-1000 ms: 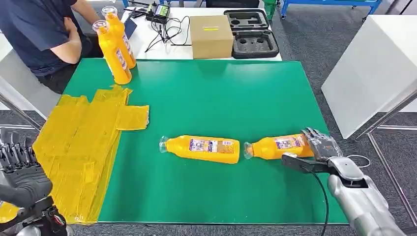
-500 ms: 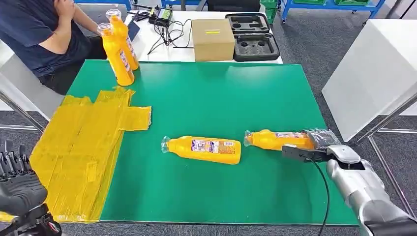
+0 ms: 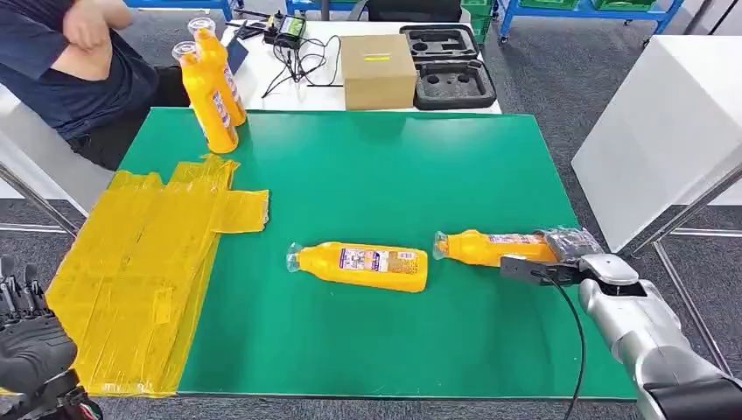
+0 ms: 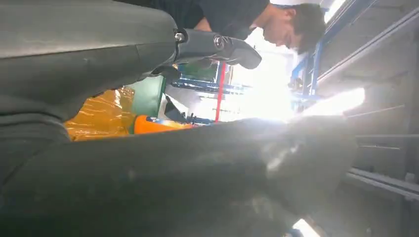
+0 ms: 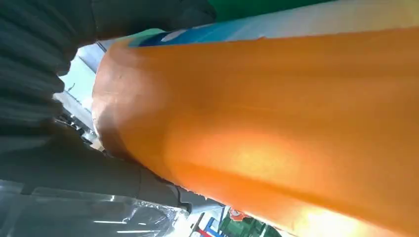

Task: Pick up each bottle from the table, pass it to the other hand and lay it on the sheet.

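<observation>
Two orange bottles lie on the green mat (image 3: 394, 166). My right hand (image 3: 567, 251) grips the right bottle (image 3: 490, 248) at its base end, its cap pointing toward the middle bottle (image 3: 363, 265); the bottle's orange body (image 5: 276, 128) sits close against the palm in the right wrist view. The middle bottle lies free on its side. Two more orange bottles (image 3: 210, 87) stand upright at the mat's far left corner. The yellow sheet (image 3: 140, 262) covers the mat's left edge. My left hand (image 3: 31, 346) is low beside the sheet's near corner, fingers up and apart, holding nothing.
A person in a dark shirt (image 3: 70, 70) sits at the far left behind the upright bottles. Behind the mat are a cardboard box (image 3: 378, 70), a black foam case (image 3: 451, 66) and cables (image 3: 293, 44). A white table (image 3: 665, 122) stands to the right.
The right hand has kept hold of the right bottle and turned it slightly, base end away from me. My left hand has shifted slightly. The view shifted a little.
</observation>
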{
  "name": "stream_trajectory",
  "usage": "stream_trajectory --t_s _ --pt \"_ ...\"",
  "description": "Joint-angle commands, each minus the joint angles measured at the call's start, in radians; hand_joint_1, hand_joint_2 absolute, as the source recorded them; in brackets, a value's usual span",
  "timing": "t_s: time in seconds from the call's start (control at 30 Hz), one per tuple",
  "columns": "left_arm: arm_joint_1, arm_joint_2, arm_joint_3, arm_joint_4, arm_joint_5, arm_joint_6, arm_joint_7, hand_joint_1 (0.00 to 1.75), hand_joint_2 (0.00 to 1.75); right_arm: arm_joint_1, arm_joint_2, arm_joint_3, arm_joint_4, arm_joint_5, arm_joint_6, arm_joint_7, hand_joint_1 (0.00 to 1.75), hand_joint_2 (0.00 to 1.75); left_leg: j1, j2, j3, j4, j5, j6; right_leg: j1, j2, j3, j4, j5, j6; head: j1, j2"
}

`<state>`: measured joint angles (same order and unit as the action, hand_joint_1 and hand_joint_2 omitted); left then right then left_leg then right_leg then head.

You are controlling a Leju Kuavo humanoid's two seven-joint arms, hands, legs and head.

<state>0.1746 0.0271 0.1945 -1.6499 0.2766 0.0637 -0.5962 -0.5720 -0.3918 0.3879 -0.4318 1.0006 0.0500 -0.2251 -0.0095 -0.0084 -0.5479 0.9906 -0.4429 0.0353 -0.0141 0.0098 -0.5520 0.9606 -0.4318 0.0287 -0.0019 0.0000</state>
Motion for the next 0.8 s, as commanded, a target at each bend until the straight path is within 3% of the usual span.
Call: stream_trajectory --t_s 0.03,0.13,0.27,0.4,0.5,0.7,0.8 --pt "0.043 -0.031 0.047 -0.041 -0.006 -0.003 0.008 0.00 0.00 0.033 0.055 0.006 0.041 -0.042 -0.089 -0.009 1.75 1.75 0.002 0.001 0.000 -0.001 0.000 -0.002 0.002 0.000 0.001 -0.002 0.001 -0.001 0.000 0.000" --pt "0.065 -0.052 0.061 -0.065 -0.034 -0.027 0.032 0.00 0.00 0.068 0.012 -0.034 -0.121 -0.113 -0.107 -0.026 1.75 1.75 0.002 0.003 0.000 0.000 -0.001 -0.002 0.001 0.002 0.000 -0.001 0.001 -0.001 0.000 0.000" --pt "0.048 -0.069 0.046 -0.040 -0.065 -0.061 0.052 0.00 0.00 0.304 -0.136 -0.173 -0.661 -0.276 0.012 0.049 1.75 1.75 0.001 0.000 -0.005 0.000 0.000 -0.002 0.000 -0.003 -0.004 0.000 0.000 -0.001 0.000 0.000" --pt "0.045 -0.080 0.031 -0.033 -0.087 -0.066 0.058 0.00 0.00 0.530 -0.156 -0.401 -1.024 -0.357 0.072 0.141 1.75 1.75 0.000 -0.012 -0.012 0.001 0.001 0.000 0.000 -0.013 -0.007 0.001 -0.001 0.000 0.000 0.000" --pt "0.051 -0.094 0.033 -0.032 -0.095 -0.062 0.058 0.00 0.00 0.612 -0.165 -0.503 -1.133 -0.377 0.050 0.145 1.75 1.75 0.000 -0.017 -0.015 0.002 -0.001 0.000 0.000 -0.019 -0.008 0.002 -0.004 0.000 0.000 0.000" --pt "0.052 -0.098 0.039 -0.033 -0.096 -0.063 0.057 0.00 0.00 0.597 -0.169 -0.498 -1.117 -0.376 0.029 0.133 1.75 1.75 -0.001 -0.012 -0.020 0.000 0.001 0.001 -0.001 -0.013 -0.015 0.000 -0.002 0.004 -0.001 0.000" --pt "0.092 -0.121 0.063 -0.070 -0.094 -0.059 0.052 0.00 0.00 0.554 -0.223 -0.476 -1.102 -0.401 0.010 0.135 1.75 1.75 -0.001 -0.010 -0.023 0.001 0.001 0.001 -0.001 -0.010 -0.018 0.001 -0.001 0.004 0.000 0.000"
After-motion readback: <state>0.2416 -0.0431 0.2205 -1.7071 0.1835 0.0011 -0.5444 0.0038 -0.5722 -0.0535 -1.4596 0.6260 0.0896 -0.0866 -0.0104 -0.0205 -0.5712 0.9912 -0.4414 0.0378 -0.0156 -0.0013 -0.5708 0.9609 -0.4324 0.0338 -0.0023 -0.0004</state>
